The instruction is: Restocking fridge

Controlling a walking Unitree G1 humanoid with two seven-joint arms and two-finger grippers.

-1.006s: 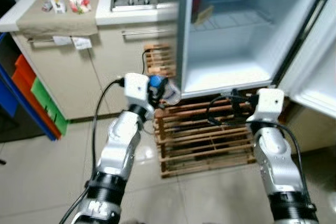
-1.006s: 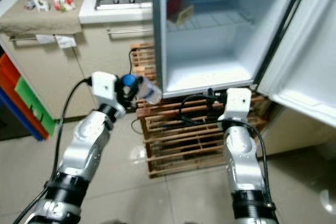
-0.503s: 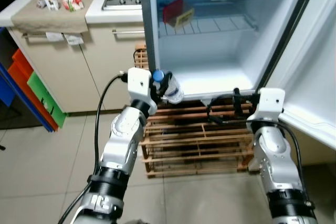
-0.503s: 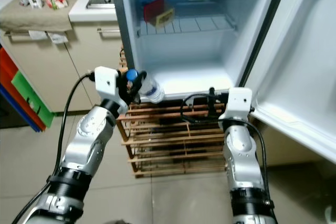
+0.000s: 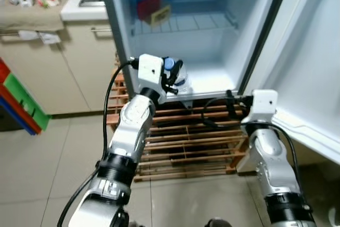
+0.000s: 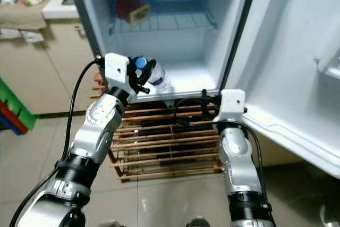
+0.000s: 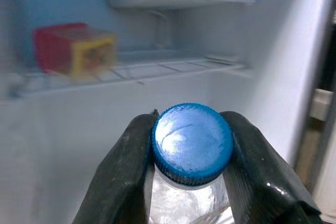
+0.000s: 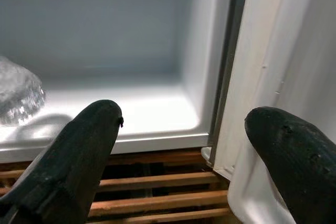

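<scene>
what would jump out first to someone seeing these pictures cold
The open fridge fills the scene, its white inside nearly bare apart from a red and yellow box on the wire shelf. In front of it the left tool grips a clear water bottle by its blue cap, at the lip of the fridge floor. The right tool hangs open lower down, by the wooden pallet under the fridge.

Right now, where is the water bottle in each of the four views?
Left eye: water bottle in the left gripper, at the fridge floor's front edge.
Right eye: same grip.
Left wrist: blue cap between the fingers.
Right wrist: its clear base.
Shared landmark: red box on the wire shelf.
</scene>
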